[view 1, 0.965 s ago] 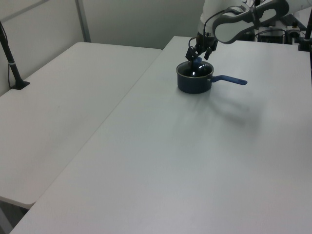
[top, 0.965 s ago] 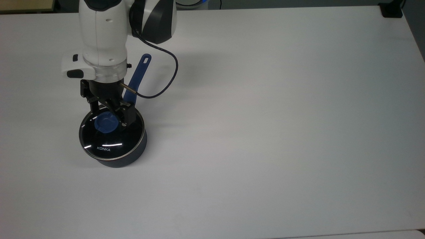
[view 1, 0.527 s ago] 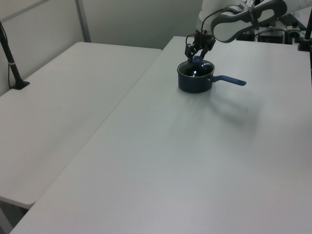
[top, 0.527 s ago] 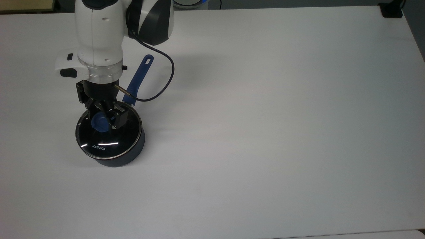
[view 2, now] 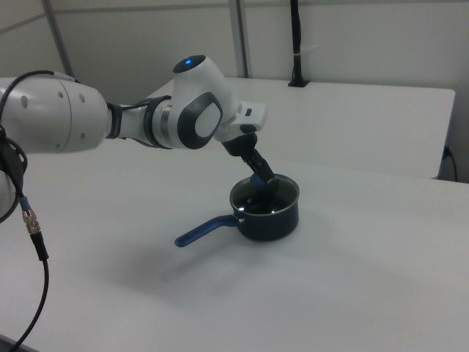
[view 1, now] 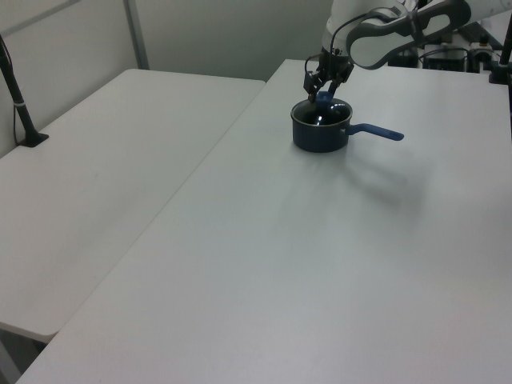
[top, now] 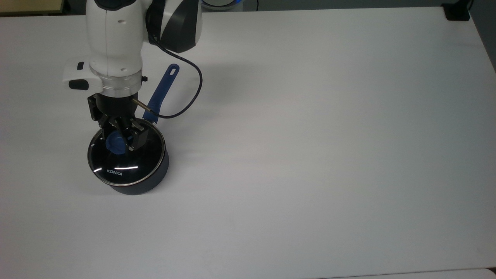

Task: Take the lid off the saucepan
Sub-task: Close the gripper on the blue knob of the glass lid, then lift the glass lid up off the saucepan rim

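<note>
The dark blue-grey saucepan (top: 149, 182) (view 1: 318, 138) (view 2: 275, 220) stands on the white table at the top view's left. Its long blue handle (top: 161, 91) (view 1: 380, 132) (view 2: 201, 232) points away under my wrist. The glass lid (top: 128, 164) with white "KONKA" lettering covers the pan, offset slightly toward the top view's left. My gripper (top: 120, 141) (view 1: 323, 90) (view 2: 261, 183) comes down from above and is shut on the lid's blue knob (top: 112, 144). The lid's rim still rests on the pan.
A black cable (top: 192, 99) loops from my wrist over the handle. A black block (top: 457, 13) sits at the table's far right corner in the top view. A second table (view 1: 104, 160) with a black post (view 1: 20, 104) stands at the left view's left.
My fingers, spread wide beside the knob a second ago, have shut on it. Lid and pan have shifted slightly toward the top view's left, and the handle has swung a little.
</note>
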`<state>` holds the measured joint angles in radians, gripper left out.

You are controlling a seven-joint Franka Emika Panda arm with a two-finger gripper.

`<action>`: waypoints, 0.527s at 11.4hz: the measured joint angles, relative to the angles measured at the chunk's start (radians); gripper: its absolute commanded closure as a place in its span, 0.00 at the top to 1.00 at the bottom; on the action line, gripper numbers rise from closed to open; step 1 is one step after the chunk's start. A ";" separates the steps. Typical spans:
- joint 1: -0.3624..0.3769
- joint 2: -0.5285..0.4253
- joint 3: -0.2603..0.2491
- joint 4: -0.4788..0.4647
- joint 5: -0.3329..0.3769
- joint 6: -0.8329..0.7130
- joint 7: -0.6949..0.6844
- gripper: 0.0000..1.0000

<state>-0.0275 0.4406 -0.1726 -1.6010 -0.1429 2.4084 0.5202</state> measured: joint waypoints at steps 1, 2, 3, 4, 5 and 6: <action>-0.001 -0.001 0.000 0.004 0.000 0.000 0.000 0.60; -0.003 -0.004 0.000 0.011 0.000 0.000 0.000 0.60; -0.004 -0.009 0.000 0.019 0.000 0.000 0.000 0.60; -0.004 -0.013 0.000 0.022 0.000 0.000 0.000 0.60; -0.004 -0.017 0.000 0.023 0.000 -0.002 -0.001 0.60; -0.004 -0.022 0.000 0.023 -0.001 -0.005 -0.002 0.60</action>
<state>-0.0316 0.4186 -0.1723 -1.5778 -0.1435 2.4036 0.5180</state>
